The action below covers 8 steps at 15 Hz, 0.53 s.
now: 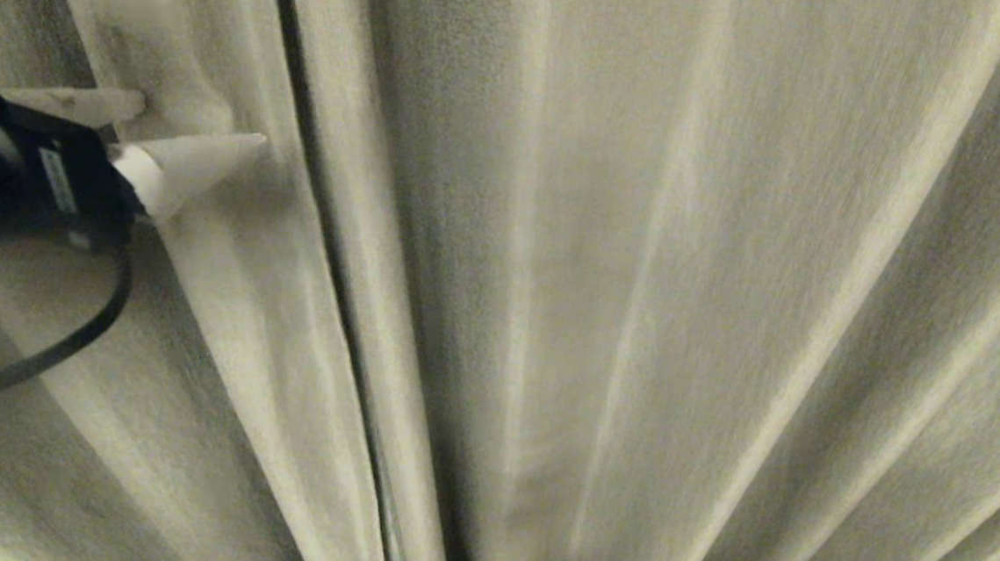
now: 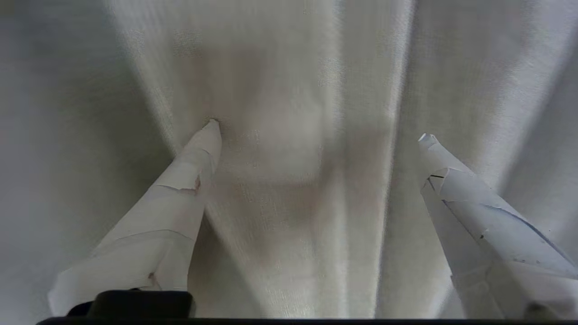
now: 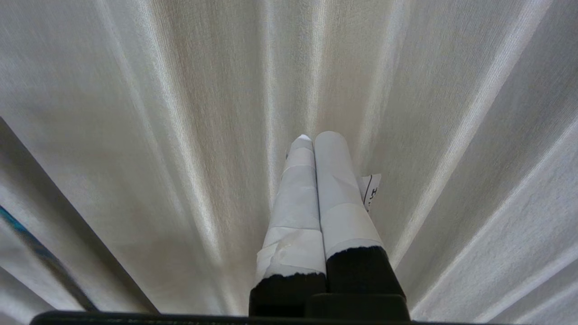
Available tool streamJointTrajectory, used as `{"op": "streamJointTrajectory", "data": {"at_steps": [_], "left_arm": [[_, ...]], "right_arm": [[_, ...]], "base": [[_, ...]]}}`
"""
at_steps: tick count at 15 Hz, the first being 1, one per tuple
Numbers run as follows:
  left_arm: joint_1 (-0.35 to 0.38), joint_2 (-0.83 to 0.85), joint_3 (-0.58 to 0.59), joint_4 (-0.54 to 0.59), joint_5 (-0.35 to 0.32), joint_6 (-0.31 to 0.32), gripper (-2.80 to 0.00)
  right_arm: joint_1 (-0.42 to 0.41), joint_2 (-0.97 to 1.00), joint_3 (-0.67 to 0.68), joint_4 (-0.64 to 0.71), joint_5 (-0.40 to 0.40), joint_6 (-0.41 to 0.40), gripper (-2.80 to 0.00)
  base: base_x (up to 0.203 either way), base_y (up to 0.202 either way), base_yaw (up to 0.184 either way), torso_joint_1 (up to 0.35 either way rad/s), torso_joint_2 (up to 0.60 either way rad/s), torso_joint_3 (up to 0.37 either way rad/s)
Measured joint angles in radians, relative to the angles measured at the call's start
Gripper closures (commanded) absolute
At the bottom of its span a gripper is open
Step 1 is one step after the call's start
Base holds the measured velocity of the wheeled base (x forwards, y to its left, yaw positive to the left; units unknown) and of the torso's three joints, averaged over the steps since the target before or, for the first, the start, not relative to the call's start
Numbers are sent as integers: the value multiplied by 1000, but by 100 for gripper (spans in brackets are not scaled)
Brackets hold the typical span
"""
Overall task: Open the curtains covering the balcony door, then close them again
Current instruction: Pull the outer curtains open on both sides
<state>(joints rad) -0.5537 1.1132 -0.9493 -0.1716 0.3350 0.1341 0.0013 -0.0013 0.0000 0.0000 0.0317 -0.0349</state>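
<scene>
Cream-beige pleated curtains [image 1: 658, 291] fill the head view, and a dark seam [image 1: 331, 304] runs down between two panels. The balcony door is hidden behind them. My left gripper [image 1: 203, 123] is at the left edge of the head view, open, its white-taped fingers pointing into the fabric just left of that seam. In the left wrist view the left gripper [image 2: 318, 131] stands wide apart across a fold of curtain [image 2: 280, 180], one fingertip [image 2: 211, 126] against the cloth. My right gripper [image 3: 311, 137] is shut on nothing, in front of the curtain [image 3: 180, 113].
A dark slanted strip [image 3: 49, 253] shows beside the fabric at one corner of the right wrist view; what it is cannot be told. A black cable [image 1: 64, 347] loops below the left wrist.
</scene>
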Motion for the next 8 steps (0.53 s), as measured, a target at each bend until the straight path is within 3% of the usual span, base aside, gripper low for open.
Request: {"op": "streamJointTrajectory", "data": {"at_steps": [8], "left_arm": [[-22,-27,-122,128,248,131,-280]], "right_arm": [[0,0,0,0,0,0,0]], "base": [[0,0,0,0,0,0]]}}
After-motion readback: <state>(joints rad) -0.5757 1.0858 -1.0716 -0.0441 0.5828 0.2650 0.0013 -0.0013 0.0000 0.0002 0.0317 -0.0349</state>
